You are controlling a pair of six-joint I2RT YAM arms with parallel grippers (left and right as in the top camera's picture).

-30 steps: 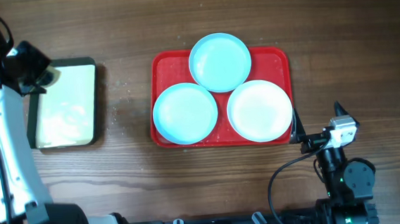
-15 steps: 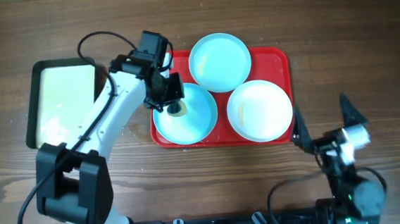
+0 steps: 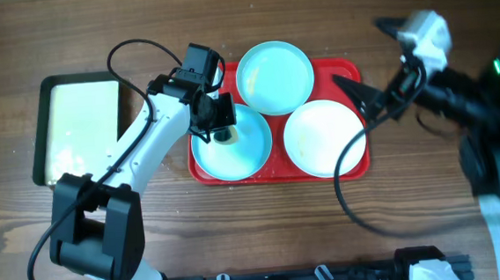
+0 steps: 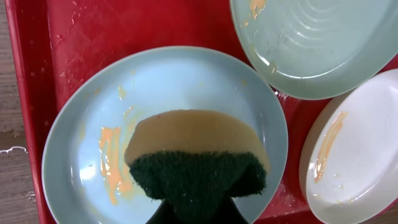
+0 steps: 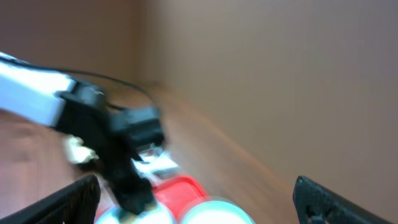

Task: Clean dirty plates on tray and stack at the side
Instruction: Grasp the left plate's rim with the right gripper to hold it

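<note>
1. Where the red tray (image 3: 349,69) lies on the wooden surface (image 3: 224,27), its near-left part holds a pale blue plate (image 4: 74,143) with orange smears.
2. Over that plate, the left gripper (image 3: 220,124) has its jaws clamped on a yellow-and-green sponge (image 4: 193,149); whether the sponge touches the plate cannot be told.
3. At the tray's near right sits the white plate (image 3: 323,137), also smeared.
4. At the tray's far middle sits the second pale blue plate (image 3: 274,76).
5. Off the tray's far-right corner is the right gripper (image 5: 196,186), blurred, its jaws wide apart.

Brown wooden table (image 3: 224,18), tan wall (image 5: 280,74)
</note>
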